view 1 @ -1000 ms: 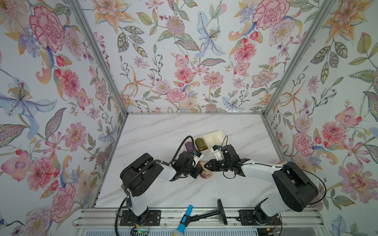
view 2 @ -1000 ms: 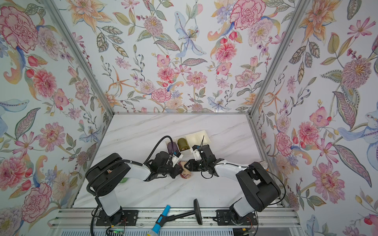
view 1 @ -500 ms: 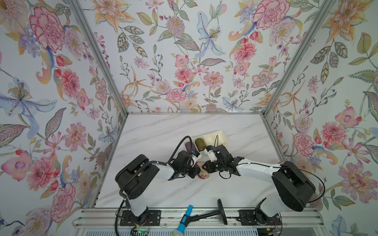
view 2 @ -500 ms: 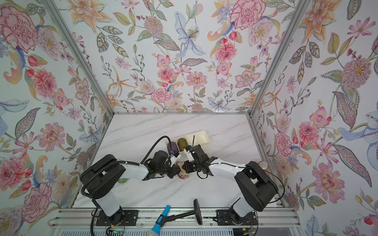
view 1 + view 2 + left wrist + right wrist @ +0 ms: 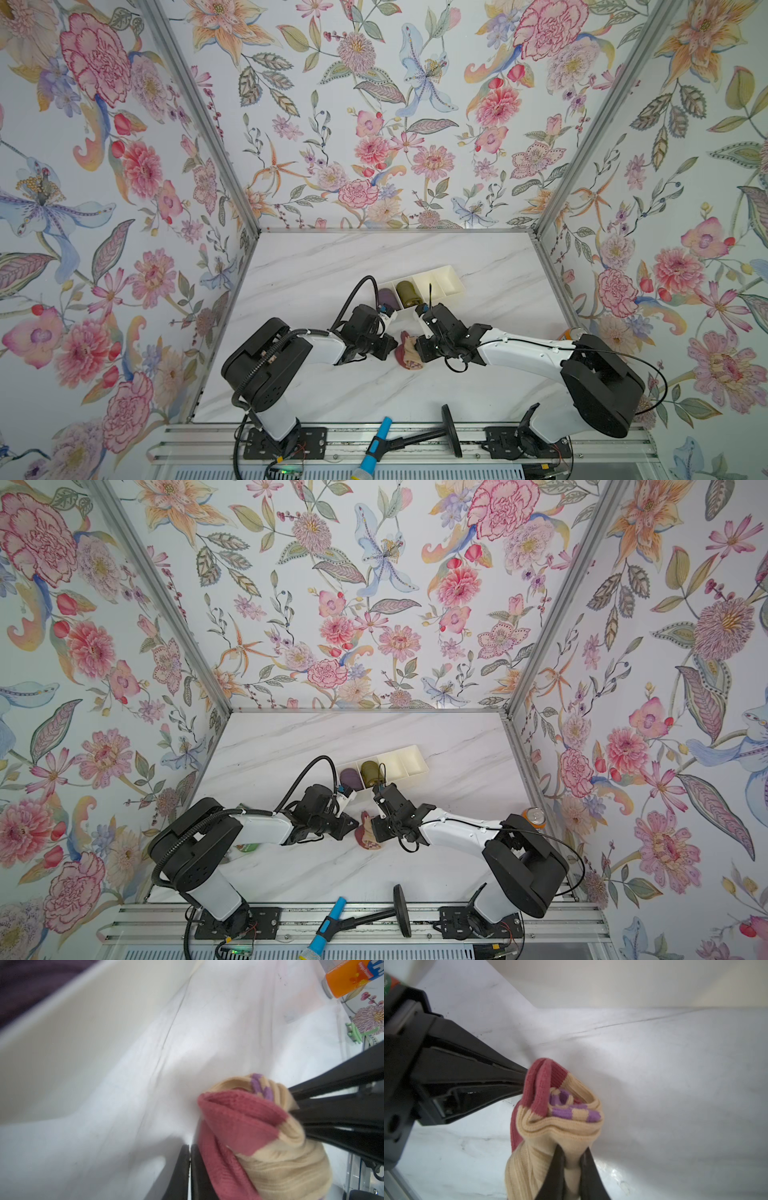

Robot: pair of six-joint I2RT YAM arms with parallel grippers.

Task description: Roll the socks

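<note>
- The only writing is on the orange can (image 5: 349, 978), which stands well apart from the cream divided tray (image 5: 457, 283), toward the right arm's side. It has large white letters on a blue patch, cut off by the frame edge, and small dark print too blurred to read.
- The socks (image 5: 408, 356) are bunched into a loose peach-tan and maroon bundle with purple stripes showing at its mouth. They lie on the marble table (image 5: 332, 270) near the tray, on its side toward the robot bases, opposite the compartment holding the olive roll (image 5: 406, 292).
- The purple roll (image 5: 386, 297) fills the tray's end compartment, next to the olive one.
- The right gripper (image 5: 572, 1169) is clenched on a fold of the socks' tan fabric.
- The left gripper (image 5: 189, 1169) has its jaws pressed together with only a slit between them and no cloth in it. Its tips rest against the maroon cuff.
- Compared with a second ago, the bundle sits at about the same spot by the tray, and the right jaws have drawn in onto the fabric.
</note>
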